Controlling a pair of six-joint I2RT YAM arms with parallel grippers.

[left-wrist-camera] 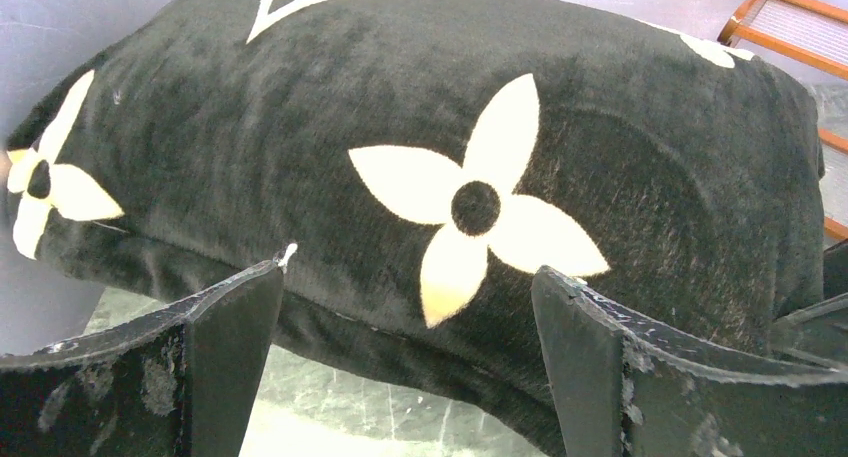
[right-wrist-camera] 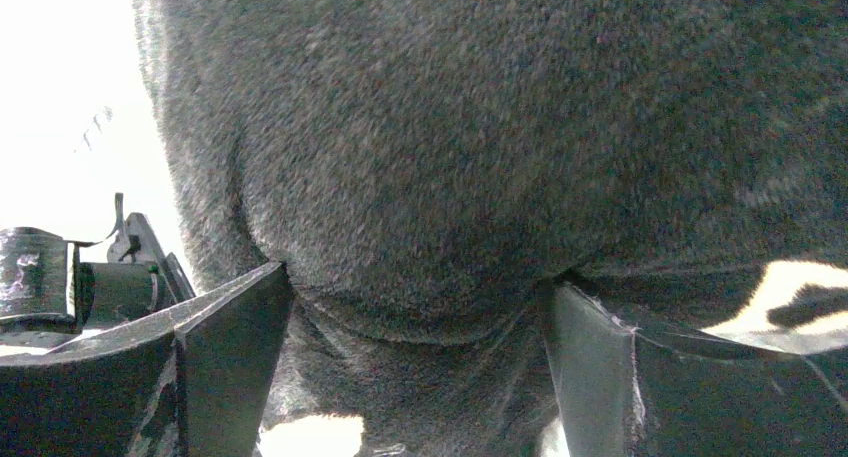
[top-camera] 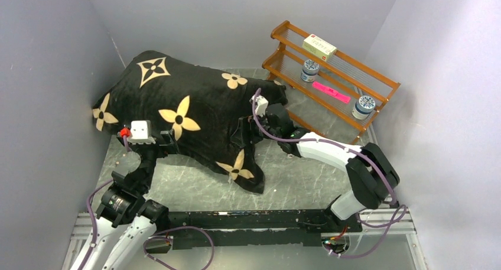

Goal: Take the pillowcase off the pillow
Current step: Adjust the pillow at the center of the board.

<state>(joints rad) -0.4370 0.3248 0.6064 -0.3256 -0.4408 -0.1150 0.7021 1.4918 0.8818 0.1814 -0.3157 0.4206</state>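
1. Black plush covers everything here: the pillowcase (top-camera: 189, 98), printed with tan flowers, lies on the grey marbled table (top-camera: 307, 175) against the left wall. The pillow inside is wholly hidden, and no white shows.
2. The left gripper (left-wrist-camera: 412, 272) sits at the near long side with its jaws spread wide and holding nothing. The plush is just ahead of them.
3. The right gripper (right-wrist-camera: 418, 277) is at the right end, its jaws also apart. A bulge of plush sits between the fingers but is not pinched.
4. The step in hand looks like taking a first hold, as no stripping has begun.
5. Next, the right jaws should close on cloth alone, not stuffing. I cannot tell which end is the open one.
6. The left arm would likely need to pin the pillow while the cover is pulled, keeping clear of the wooden rack (top-camera: 331, 75) nearby.
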